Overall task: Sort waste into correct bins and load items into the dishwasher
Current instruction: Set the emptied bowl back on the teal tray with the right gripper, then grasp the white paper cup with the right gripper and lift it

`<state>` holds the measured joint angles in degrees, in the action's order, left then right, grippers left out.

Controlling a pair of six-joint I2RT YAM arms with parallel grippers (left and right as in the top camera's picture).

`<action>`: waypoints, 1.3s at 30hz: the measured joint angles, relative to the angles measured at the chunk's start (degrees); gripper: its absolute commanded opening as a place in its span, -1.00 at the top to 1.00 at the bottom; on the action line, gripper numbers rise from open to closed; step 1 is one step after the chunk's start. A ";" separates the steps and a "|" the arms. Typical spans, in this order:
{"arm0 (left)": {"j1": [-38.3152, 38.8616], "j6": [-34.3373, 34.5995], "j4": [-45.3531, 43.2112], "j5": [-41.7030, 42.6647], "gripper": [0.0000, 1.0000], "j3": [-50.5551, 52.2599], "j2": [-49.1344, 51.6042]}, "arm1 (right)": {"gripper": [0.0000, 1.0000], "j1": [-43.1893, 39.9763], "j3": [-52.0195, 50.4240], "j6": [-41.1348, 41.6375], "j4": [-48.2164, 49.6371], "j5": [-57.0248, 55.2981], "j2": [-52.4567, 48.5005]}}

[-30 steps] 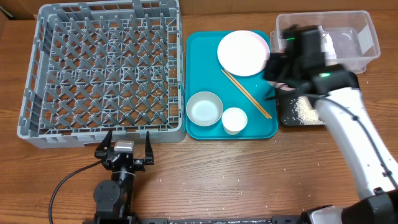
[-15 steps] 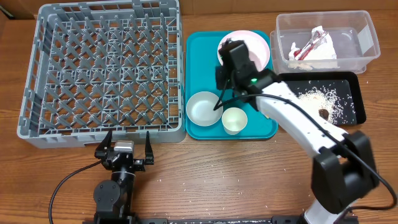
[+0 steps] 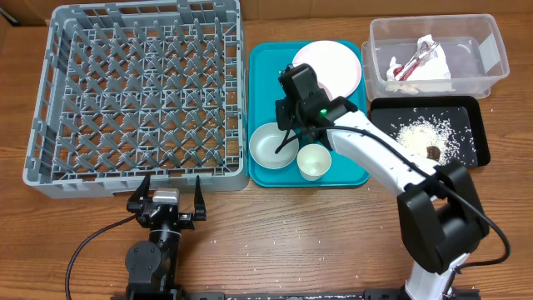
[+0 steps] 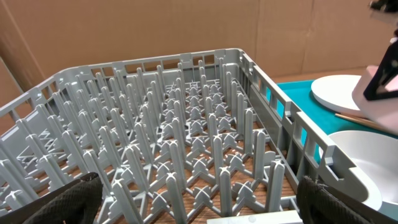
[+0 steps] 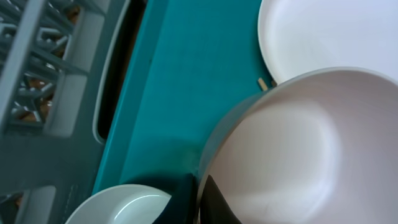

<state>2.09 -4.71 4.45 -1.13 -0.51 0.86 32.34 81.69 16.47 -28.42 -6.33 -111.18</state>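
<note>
My right gripper (image 3: 293,104) hovers over the teal tray (image 3: 265,67), shut on the rim of a white bowl (image 5: 298,143); one finger (image 5: 200,200) is inside the rim. The second bowl (image 3: 273,143) and the cup (image 3: 314,160) stand on the tray's front, the plate (image 3: 337,67) at its back. A chopstick tip (image 5: 261,83) shows beside the plate. The wrapper (image 3: 420,60) lies in the clear tub (image 3: 491,42). Rice (image 3: 420,133) and a brown lump (image 3: 433,152) lie in the black tray (image 3: 470,108). My left gripper (image 3: 166,198) is open and empty at the front wall of the grey rack (image 3: 50,100).
The rack's upright pegs (image 4: 199,124) fill the left wrist view, with the teal tray to their right. Scattered rice grains lie on the wooden table (image 3: 275,242) near its front. A black cable (image 3: 83,250) runs along the front left.
My right arm has swung left from over the black tray to over the teal tray, carrying the bowl. Rice and the brown lump now show in the black tray. The left arm has not moved.
</note>
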 measured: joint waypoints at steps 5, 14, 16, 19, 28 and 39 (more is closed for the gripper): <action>0.00 0.00 0.00 0.02 -1.00 0.00 0.00 | 0.82 0.07 0.00 0.04 -0.13 1.01 -0.63; 0.00 0.00 0.00 0.00 -1.00 0.00 0.00 | 0.48 0.07 0.00 -0.02 -0.09 1.62 -0.63; 0.00 0.00 0.00 0.00 -0.99 0.00 0.00 | 0.44 0.07 0.00 0.00 -0.04 1.62 -0.63; 0.00 0.00 0.00 0.00 -1.00 0.00 0.00 | 0.40 0.07 0.13 0.07 -0.46 1.66 -0.63; 0.00 0.00 0.00 0.00 -1.00 0.00 0.00 | -0.10 -1.25 12.24 6.03 -22.56 6.82 3.02; 0.00 0.00 0.00 0.00 -1.00 0.00 0.00 | -0.27 -8.17 14.25 12.57 -46.12 9.09 12.22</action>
<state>2.09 -4.71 4.45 -1.13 -0.51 0.86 24.16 95.94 29.04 -74.54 2.76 -98.96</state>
